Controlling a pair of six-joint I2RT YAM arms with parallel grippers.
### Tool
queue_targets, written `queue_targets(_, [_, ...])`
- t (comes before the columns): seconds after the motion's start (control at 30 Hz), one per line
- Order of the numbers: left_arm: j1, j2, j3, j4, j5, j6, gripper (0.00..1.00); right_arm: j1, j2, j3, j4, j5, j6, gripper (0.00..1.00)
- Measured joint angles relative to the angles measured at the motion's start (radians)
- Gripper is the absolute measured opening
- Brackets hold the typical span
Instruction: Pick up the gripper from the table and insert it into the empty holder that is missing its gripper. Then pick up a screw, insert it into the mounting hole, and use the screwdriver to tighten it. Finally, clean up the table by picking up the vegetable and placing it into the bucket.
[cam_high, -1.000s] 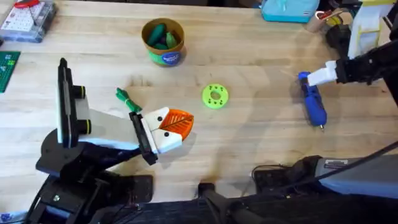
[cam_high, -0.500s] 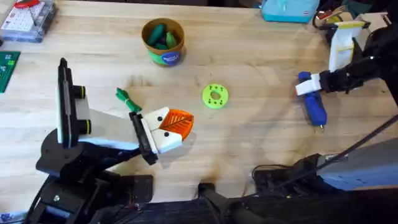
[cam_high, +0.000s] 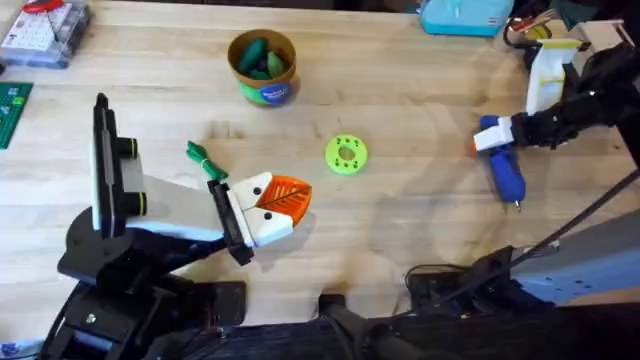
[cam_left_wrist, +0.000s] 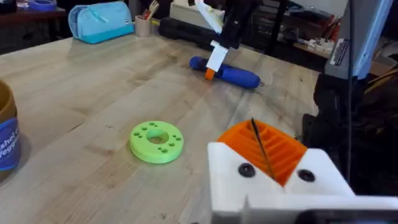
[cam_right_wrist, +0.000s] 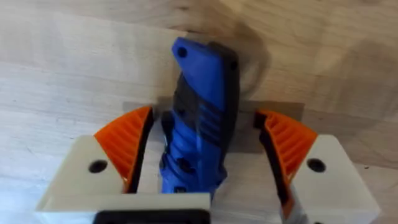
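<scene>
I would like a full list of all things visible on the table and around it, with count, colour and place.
screwdriver: one, blue, lying at right, between the right tool's pads
vegetable: one, dark green, on the table left of centre
bucket: one, tan with blue label, far centre, green items inside
disc: one, lime green with holes, centre
pouch: one, light blue, far edge
parts box: one, clear, far left corner
left tool: white with orange pads, shut, near the vegetable
right tool: white with orange pads, open astride the screwdriver
</scene>
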Motion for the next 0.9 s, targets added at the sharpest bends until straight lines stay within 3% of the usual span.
queue_targets(0.17, [0.000, 0.000, 0.000, 0.000, 0.000, 0.000, 0.010, 0.000, 0.000, 0.001, 0.001, -0.002, 0.005, 0.988])
queue_targets(0.27, [0.000, 0.000, 0.000, 0.000, 0.000, 0.000, 0.010, -0.001, 0.001, 0.002, 0.007, -0.003, 0.005, 0.894])
queue_targets(0.43, [0.000, 0.000, 0.000, 0.000, 0.000, 0.000, 0.010, -0.004, 0.008, 0.008, 0.022, -0.039, 0.008, 0.395])
queue_targets(0.67, [0.000, 0.000, 0.000, 0.000, 0.000, 0.000, 0.010, -0.006, 0.024, 0.036, 0.010, -0.028, 0.006, 0.034])
queue_targets(0.9, [0.000, 0.000, 0.000, 0.000, 0.000, 0.000, 0.010, -0.002, 0.031, 0.058, -0.027, -0.048, 0.004, 0.026])
